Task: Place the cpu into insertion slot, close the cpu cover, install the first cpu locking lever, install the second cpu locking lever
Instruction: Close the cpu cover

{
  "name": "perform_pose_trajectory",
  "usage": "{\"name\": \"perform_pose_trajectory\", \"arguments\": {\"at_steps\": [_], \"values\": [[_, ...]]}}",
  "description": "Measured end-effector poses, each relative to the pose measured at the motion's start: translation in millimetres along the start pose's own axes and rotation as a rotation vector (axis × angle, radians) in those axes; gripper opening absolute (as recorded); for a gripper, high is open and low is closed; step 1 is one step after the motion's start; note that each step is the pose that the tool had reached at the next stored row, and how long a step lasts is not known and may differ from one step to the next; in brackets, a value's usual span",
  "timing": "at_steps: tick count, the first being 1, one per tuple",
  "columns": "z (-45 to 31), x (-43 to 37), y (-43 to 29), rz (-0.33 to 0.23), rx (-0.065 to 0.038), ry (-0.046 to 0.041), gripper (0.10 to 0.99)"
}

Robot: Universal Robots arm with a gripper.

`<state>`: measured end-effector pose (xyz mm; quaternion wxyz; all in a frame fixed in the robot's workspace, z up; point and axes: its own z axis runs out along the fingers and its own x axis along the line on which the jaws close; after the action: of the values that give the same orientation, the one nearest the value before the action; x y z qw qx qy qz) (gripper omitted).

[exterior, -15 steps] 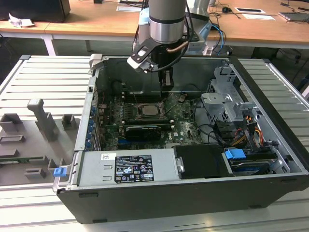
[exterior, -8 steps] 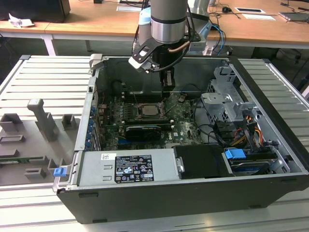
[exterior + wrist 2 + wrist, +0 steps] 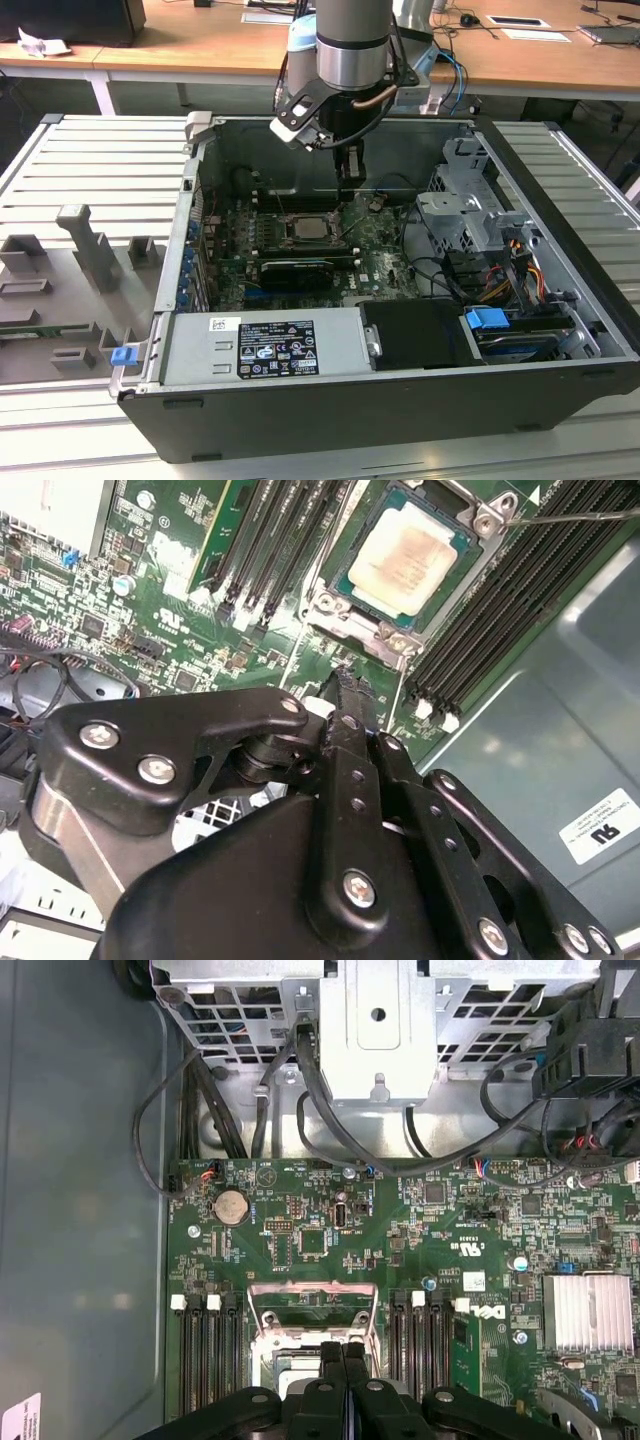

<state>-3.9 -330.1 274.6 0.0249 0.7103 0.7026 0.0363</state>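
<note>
**Exterior view**
Arm: one, reaching down into one open computer case.
Hand: one, hanging low over the motherboard, near the insertion slot but apart from it.
Insertion slot: one, near the middle of the board.
Cpu: one, lying flat in the slot with its pale top up.
Power supply: one, a grey box along the case's near edge.
Surface: a ribbed metal tabletop. The case sat on it, with several grey moulded fixtures towards the exterior view's left.
Room: wooden tabletops behind, carrying papers and cables.

**Second wrist view**
Hand: its fingers were pressed together, gripping nothing.
Cpu: seated, well clear of the fingertips.
Cpu cover: one, standing open, raised off the cpu.
Thin metal rod: one, running out from a corner of the slot across the memory slots.
Memory slots: two banks, one on either side of the slot — long and black.

**First wrist view**
Hand: fingertips closed on each other, directly over the slot's metal rim.
Coin battery: one.
Finned heat sink: one.
Drive cage: one, beyond the board, with black cables looping beneath it.
</note>
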Motion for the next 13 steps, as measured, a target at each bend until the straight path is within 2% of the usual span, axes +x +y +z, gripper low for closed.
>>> {"name": "perform_pose_trajectory", "arguments": {"at_steps": [13], "values": [[0.9, 0.4, 10.2, 0.000, 0.000, 0.0000, 0.106]]}}
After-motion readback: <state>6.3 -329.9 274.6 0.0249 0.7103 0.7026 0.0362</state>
